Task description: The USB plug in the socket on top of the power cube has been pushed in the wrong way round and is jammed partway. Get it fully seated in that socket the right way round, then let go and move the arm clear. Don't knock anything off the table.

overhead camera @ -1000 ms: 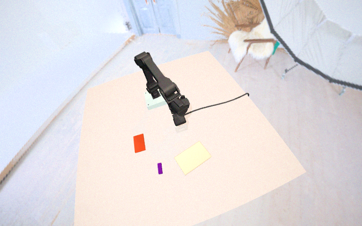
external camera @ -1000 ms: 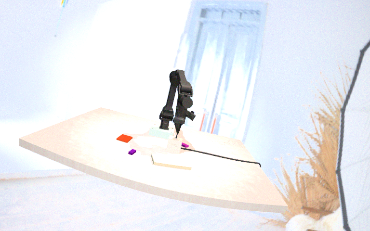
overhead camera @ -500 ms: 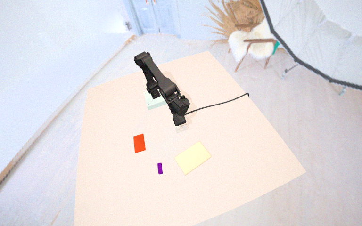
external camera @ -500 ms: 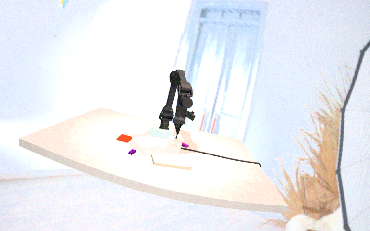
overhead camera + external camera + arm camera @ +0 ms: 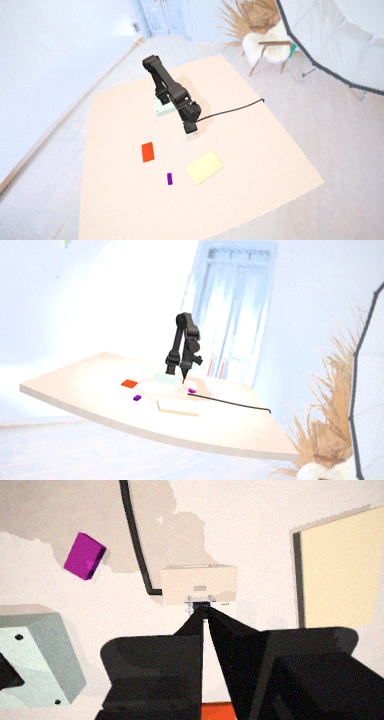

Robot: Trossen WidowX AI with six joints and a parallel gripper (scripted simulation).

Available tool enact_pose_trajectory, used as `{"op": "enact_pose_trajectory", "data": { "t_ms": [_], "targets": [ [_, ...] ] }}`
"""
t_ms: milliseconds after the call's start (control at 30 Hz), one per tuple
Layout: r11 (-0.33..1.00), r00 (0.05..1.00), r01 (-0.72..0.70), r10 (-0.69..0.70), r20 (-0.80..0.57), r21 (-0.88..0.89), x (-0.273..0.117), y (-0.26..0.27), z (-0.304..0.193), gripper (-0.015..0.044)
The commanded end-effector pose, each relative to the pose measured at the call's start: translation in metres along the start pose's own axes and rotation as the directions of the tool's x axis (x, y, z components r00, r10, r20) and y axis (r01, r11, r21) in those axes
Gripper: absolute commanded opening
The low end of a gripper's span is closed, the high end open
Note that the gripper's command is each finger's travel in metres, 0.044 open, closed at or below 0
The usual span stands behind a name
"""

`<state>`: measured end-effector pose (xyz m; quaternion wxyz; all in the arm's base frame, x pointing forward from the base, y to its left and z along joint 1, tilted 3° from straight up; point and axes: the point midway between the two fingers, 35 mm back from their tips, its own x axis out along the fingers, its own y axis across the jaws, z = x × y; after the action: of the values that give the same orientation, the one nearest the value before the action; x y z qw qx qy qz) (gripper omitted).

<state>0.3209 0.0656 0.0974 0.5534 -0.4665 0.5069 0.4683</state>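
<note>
The power cube (image 5: 193,136) (image 5: 181,391) (image 5: 176,582) is a pale block on the table, its black cable leaving one side. My gripper (image 5: 183,382) (image 5: 204,612) points down at the cube's top, its fingertips nearly together and shut on the USB plug (image 5: 190,605). Only small pale grey edges of the plug show around the dark fingertips in the wrist view. A small slot (image 5: 200,588) shows on the cube beside the plug. The fingers hide the socket under the plug, so its depth and which way round it is cannot be told. The arm covers the fingertips in the top view.
A cream slab (image 5: 204,167) (image 5: 178,411) (image 5: 342,572), red block (image 5: 147,152) (image 5: 129,383), purple block (image 5: 169,178) (image 5: 137,397) and magenta block (image 5: 192,390) (image 5: 84,556) lie around the cube. The black cable (image 5: 232,109) (image 5: 229,401) (image 5: 134,537) runs to the table's edge. The arm's pale base (image 5: 165,109) (image 5: 37,655) is nearby.
</note>
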Motion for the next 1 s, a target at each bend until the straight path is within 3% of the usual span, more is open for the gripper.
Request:
{"op": "enact_pose_trajectory", "data": {
  "t_ms": [0, 567, 700, 967],
  "targets": [
    [1.0, 1.0, -0.003, 0.003, 0.002, -0.003, 0.0021, 0.0006, -0.0001, 0.0],
    [1.0, 1.0, -0.003, 0.003, 0.002, -0.003, 0.0021, 0.0006, -0.0001, 0.0],
    [1.0, 1.0, 0.0, 0.0, 0.001, 0.0, 0.0001, 0.0, 0.0001, 0.0095],
    [1.0, 1.0, 0.0, 0.0, 0.001, 0.0, 0.0001, 0.0, 0.0001, 0.0095]
  ]
}}
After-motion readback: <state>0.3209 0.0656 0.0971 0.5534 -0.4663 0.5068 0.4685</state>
